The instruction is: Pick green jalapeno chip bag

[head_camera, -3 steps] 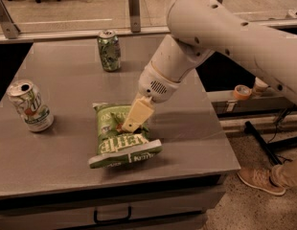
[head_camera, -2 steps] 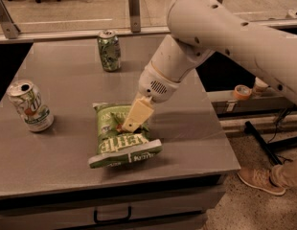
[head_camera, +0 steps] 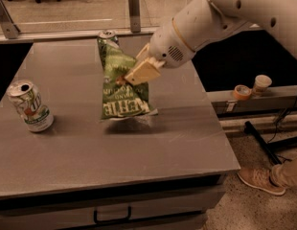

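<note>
The green jalapeno chip bag (head_camera: 122,87) hangs upright above the grey table (head_camera: 115,147), with its white KETTLE lettering upside down near the bottom. My gripper (head_camera: 139,73) is shut on the bag's right side at mid-height and holds it clear of the tabletop. The white arm (head_camera: 201,28) reaches in from the upper right. The bag's shadow lies on the table just below it.
A white-and-green 7UP can (head_camera: 31,107) stands at the table's left. A green patterned soda can (head_camera: 108,35) peeks out behind the bag's top at the far edge. A paper cup (head_camera: 261,84) and a tape roll (head_camera: 242,91) sit on a ledge at the right. A person's shoe (head_camera: 261,180) is on the floor.
The bag lay flat on the table with my gripper on its middle; now it is lifted off the table and hangs from my shut gripper.
</note>
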You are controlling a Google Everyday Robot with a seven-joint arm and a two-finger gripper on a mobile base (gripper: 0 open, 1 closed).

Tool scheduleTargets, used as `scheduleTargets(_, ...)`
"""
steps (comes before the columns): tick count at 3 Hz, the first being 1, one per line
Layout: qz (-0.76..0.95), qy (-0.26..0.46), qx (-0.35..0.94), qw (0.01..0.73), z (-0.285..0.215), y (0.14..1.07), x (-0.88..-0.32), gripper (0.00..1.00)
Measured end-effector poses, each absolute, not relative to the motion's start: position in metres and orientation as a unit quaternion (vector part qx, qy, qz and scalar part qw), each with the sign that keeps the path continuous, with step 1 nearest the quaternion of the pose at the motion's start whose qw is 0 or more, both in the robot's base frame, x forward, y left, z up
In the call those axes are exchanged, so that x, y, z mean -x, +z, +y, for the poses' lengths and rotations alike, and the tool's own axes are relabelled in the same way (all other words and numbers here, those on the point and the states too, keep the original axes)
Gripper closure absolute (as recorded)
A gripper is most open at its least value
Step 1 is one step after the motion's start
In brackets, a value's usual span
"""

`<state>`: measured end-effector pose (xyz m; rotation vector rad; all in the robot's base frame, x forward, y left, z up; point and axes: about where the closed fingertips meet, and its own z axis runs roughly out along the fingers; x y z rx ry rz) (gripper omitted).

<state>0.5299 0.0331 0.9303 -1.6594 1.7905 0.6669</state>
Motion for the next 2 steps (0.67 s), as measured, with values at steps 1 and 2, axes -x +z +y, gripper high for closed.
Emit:
scheduleTargets(1, 0.659, 0.25, 0.633, 0.319, 0.0356, 0.9453, -0.5316, 1.0)
scheduleTargets(2, 0.66, 0.25, 0.633, 0.319, 0.0358, 0.9451, -0.5314, 1.0)
